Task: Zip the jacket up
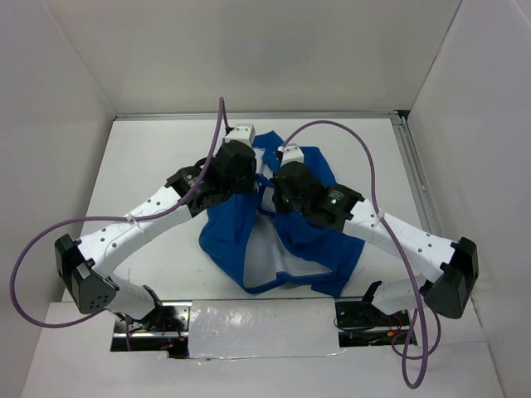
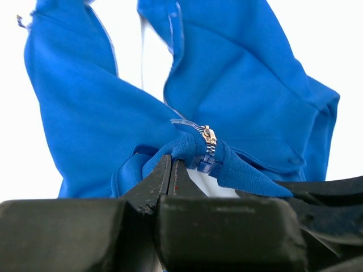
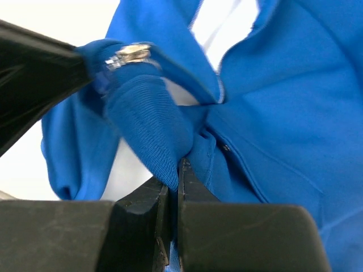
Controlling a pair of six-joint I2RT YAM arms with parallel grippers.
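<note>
Left gripper (image 1: 255, 184) and right gripper (image 1: 274, 195) meet over the upper middle of the jacket (image 1: 249, 240) in the overhead view, almost touching each other. The jacket lies crumpled on the table (image 1: 149, 166) with its front open and its white lining (image 1: 278, 265) showing toward the near edge. Both sets of jaws are hidden under the wrists here.

From the left wrist, the left gripper (image 2: 170, 170) is closed tight on a fold of blue cloth at the bottom of one front edge. The zipper slider (image 2: 209, 136) sits just beside its fingertips, with a short run of teeth (image 2: 184, 122) leading into it. Above, the two front edges hang well apart.

From the right wrist, the right gripper (image 3: 177, 173) is pinched shut on the ribbed hem (image 3: 142, 124). The slider (image 3: 131, 54) shows blurred at upper left, next to the other arm's black finger (image 3: 34, 73).

My judgement is that the step in hand is joining the two bottom ends at the slider, and zipping upward has not begun. Whether the pin is seated I cannot tell. Next, it must go fully into the slider. Then one gripper should keep the hem taut while the other takes the pull and draws it up, or the soft cloth will bunch.
</note>
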